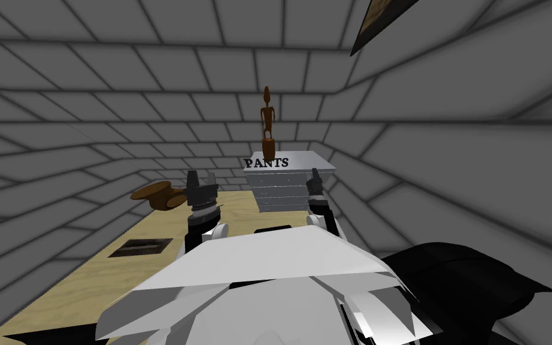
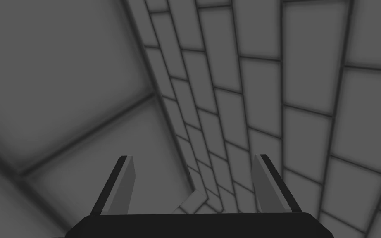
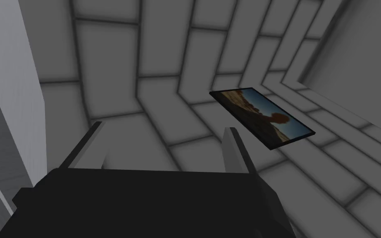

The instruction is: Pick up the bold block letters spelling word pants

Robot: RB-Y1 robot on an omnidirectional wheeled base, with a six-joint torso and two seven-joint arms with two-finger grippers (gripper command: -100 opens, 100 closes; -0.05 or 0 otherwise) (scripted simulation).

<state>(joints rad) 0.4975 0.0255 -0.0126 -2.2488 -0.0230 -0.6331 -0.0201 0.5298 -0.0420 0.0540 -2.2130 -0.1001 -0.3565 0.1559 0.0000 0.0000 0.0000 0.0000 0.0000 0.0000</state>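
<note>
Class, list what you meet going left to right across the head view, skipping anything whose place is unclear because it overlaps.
brown round object → left pincer → black PANTS letters → right pincer → dark-framed picture

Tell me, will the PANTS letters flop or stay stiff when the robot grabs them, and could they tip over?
Probably stiff: the PANTS letters look like solid dark blocks standing upright on the white drawer chest. They stand near its front edge, so a push might tip them. The tall brown figure just behind could topple too.
</note>
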